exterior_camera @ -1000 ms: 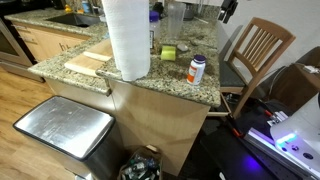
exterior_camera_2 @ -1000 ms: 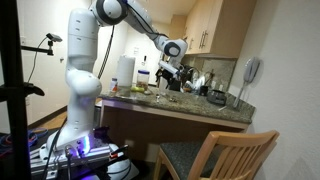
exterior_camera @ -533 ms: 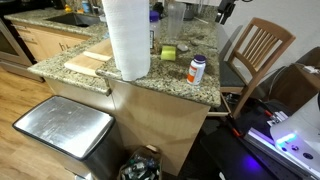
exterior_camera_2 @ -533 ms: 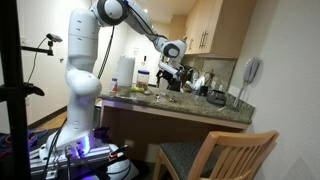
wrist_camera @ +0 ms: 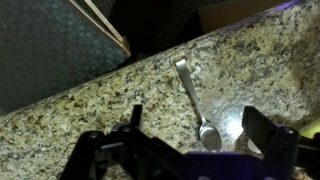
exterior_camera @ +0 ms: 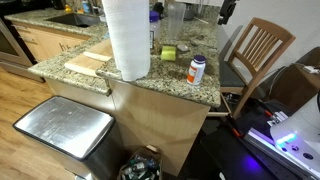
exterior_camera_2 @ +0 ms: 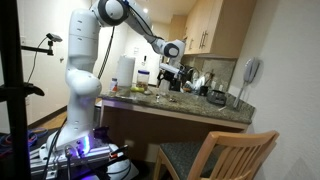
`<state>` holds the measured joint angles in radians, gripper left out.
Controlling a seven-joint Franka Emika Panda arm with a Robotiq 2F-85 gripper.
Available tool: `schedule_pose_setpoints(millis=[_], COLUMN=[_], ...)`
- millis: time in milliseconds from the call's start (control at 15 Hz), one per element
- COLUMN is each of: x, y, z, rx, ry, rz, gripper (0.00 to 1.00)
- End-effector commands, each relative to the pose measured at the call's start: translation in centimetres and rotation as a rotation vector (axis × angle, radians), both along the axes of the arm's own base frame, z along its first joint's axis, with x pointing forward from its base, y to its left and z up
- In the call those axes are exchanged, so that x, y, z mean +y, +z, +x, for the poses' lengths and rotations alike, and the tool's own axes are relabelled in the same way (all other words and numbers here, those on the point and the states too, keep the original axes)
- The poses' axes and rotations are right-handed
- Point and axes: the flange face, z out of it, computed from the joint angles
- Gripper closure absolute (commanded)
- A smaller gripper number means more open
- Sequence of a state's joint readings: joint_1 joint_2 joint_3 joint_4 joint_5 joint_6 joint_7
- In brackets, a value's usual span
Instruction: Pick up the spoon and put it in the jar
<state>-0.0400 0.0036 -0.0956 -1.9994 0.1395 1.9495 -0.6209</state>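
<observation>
A metal spoon (wrist_camera: 195, 100) lies flat on the speckled granite counter (wrist_camera: 80, 120) in the wrist view, its bowl toward the camera. My gripper (wrist_camera: 199, 122) is open above it, with one dark finger on each side of the bowl and not touching it. In the exterior views the gripper (exterior_camera: 228, 10) (exterior_camera_2: 168, 72) hovers over the counter's far side. The tall clear jar (exterior_camera: 175, 20) stands behind a green object (exterior_camera: 168, 52). The spoon shows as a small shiny object in the second exterior view.
A large paper towel roll (exterior_camera: 127, 38) stands at the counter's front, with a wooden board (exterior_camera: 88, 62) beside it. A small white bottle with an orange label (exterior_camera: 197, 69) stands near the counter edge. A wooden chair (exterior_camera: 256, 50) and a steel bin (exterior_camera: 65, 130) stand by the counter.
</observation>
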Motion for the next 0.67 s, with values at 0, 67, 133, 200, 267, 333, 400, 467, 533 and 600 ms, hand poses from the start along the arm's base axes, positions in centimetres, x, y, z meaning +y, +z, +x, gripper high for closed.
schedule_pose_setpoints(millis=[0, 67, 133, 200, 267, 333, 400, 467, 533, 600], x=[0.1, 0.1, 0.1, 0.2, 0.2, 0.2, -0.4, -0.3, -0.4, -0.4], y=[0.0, 0.0, -0.1, -0.1, -0.1, 0.0, 6.8, 8.4, 10.8, 13.7], z=[0.0, 0.0, 0.0, 0.0, 0.1, 0.7, 2.8, 1.8, 2.2, 2.3], rx=[0.003, 0.003, 0.004, 0.004, -0.022, -0.115, -0.188, -0.239, -0.295, -0.343], ry=[0.012, 0.02, 0.023, 0.024, 0.025, 0.021, 0.02, 0.021, 0.027, 0.042], rz=[-0.002, -0.002, -0.003, -0.003, -0.003, 0.002, 0.003, -0.005, -0.013, -0.024], gripper=[0.0, 0.0, 0.0, 0.0, 0.0, 0.0, 0.0, 0.0, 0.0, 0.0])
